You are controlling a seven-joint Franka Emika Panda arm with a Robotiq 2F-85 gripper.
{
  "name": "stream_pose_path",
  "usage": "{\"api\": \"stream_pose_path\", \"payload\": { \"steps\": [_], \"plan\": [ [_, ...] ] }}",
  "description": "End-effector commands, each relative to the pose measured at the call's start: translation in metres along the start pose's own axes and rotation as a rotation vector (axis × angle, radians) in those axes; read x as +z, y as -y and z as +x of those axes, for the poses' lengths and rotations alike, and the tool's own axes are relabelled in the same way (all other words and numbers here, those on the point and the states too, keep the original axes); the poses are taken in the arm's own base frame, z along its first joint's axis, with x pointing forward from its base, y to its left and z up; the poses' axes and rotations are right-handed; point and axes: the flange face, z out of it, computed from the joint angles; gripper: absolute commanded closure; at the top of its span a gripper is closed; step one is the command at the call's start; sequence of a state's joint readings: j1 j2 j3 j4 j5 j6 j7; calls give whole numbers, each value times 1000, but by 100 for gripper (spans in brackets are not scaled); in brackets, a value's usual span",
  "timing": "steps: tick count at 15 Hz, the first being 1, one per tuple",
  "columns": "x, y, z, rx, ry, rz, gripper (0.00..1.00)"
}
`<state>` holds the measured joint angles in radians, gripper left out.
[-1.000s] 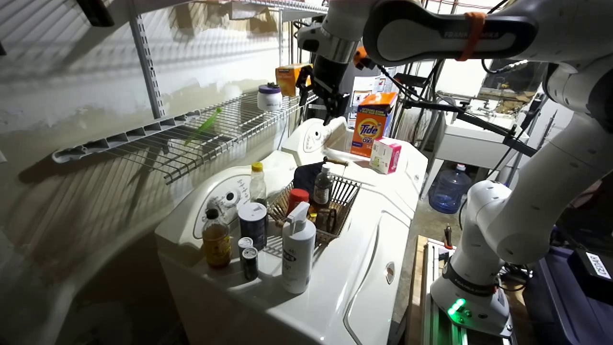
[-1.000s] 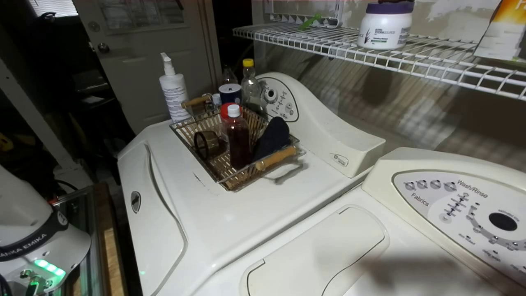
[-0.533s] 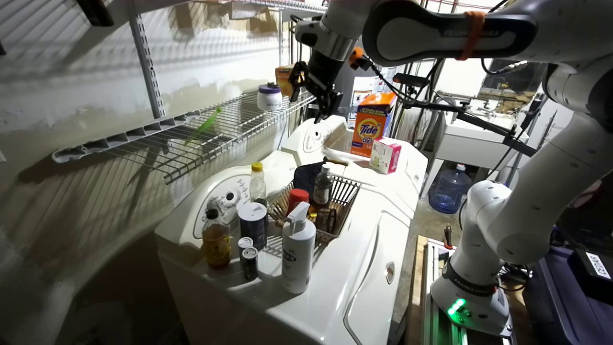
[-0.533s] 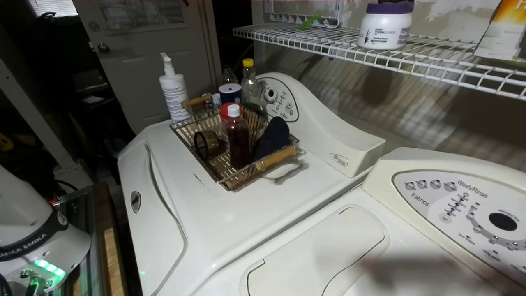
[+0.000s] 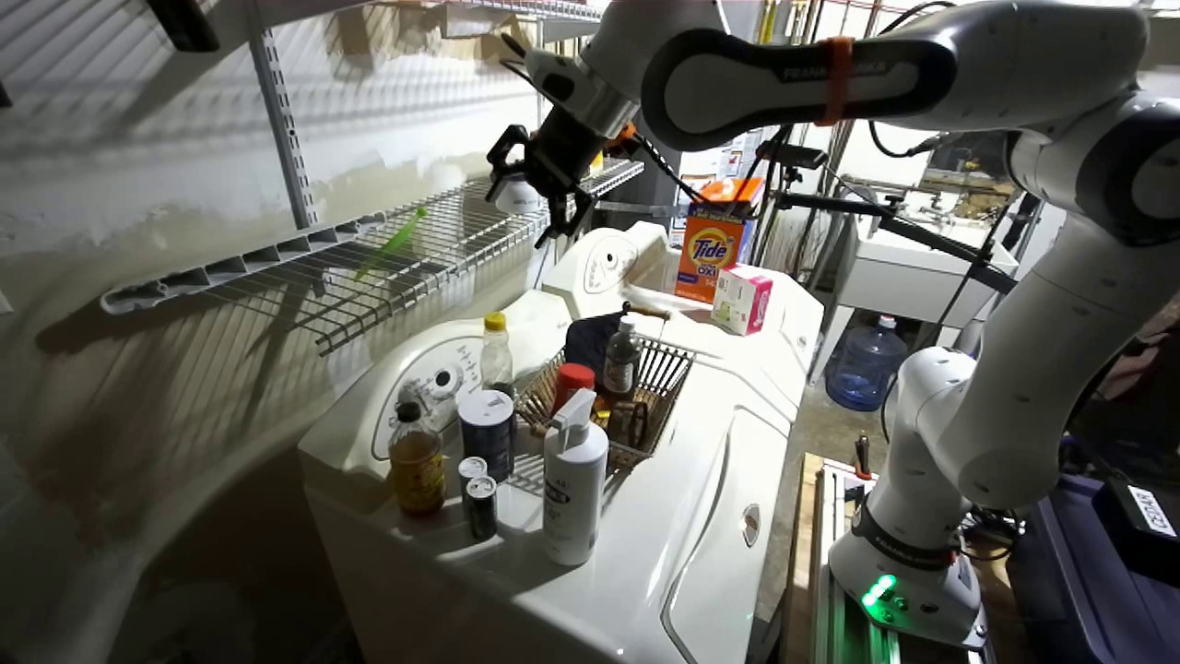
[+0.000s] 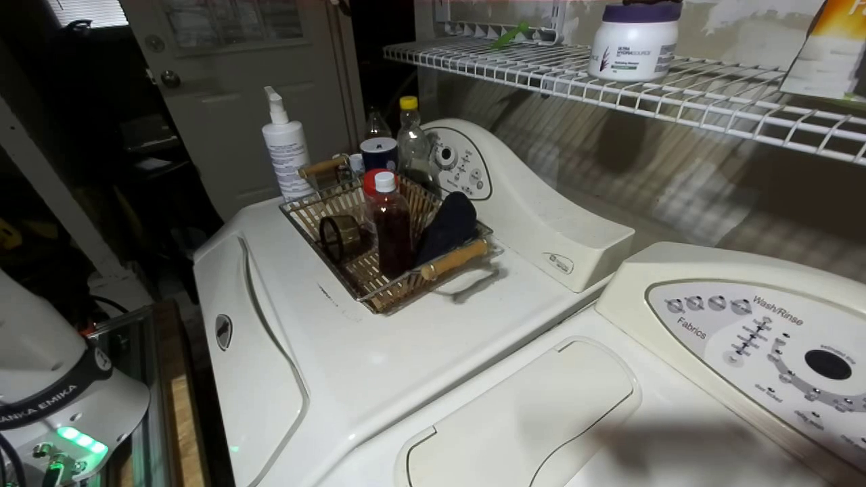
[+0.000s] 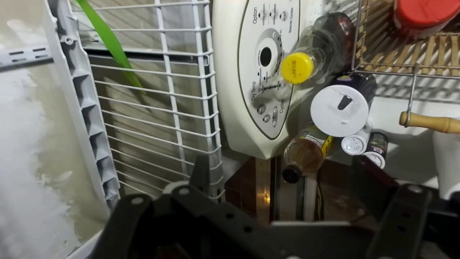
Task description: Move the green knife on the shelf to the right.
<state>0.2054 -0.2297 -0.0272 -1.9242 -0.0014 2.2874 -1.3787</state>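
Observation:
The green knife (image 5: 392, 243) lies on the shelf (image 5: 472, 251), a white wire rack along the wall. Both exterior views show the knife (image 6: 511, 36). In the wrist view the knife (image 7: 109, 41) is at the upper left, slanting across the thin rods, its top end cut off by the frame. My gripper (image 5: 518, 215) hangs by the rack's front edge, in front of the white jar and apart from the knife. Wide apart in the wrist view, the fingers of the gripper (image 7: 281, 163) have nothing held between them.
A jar with a purple lid (image 6: 632, 44) stands on the rack beside an orange box (image 6: 839, 40). Below are a basket (image 5: 678, 383), a yellow-capped bottle (image 5: 496, 355), a spray bottle (image 5: 573, 498) and a Tide box (image 5: 710, 244) on the white machines. A grey strip (image 7: 86, 90) edges the rack's wall side.
My gripper has moved left along the rack in an exterior view, from near the orange box to in front of the jar, and has tilted. The knife has stayed put.

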Motion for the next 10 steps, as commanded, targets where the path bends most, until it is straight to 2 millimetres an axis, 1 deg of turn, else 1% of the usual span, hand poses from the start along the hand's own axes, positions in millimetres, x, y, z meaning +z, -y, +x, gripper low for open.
{"api": "stream_pose_path", "payload": {
  "steps": [1,4,10],
  "plan": [
    [28,-23,4,-96,-40,24,0],
    [43,-42,-1,-133,-33,18,0],
    [59,-85,-16,-148,-45,-31,0]
  ]
}}
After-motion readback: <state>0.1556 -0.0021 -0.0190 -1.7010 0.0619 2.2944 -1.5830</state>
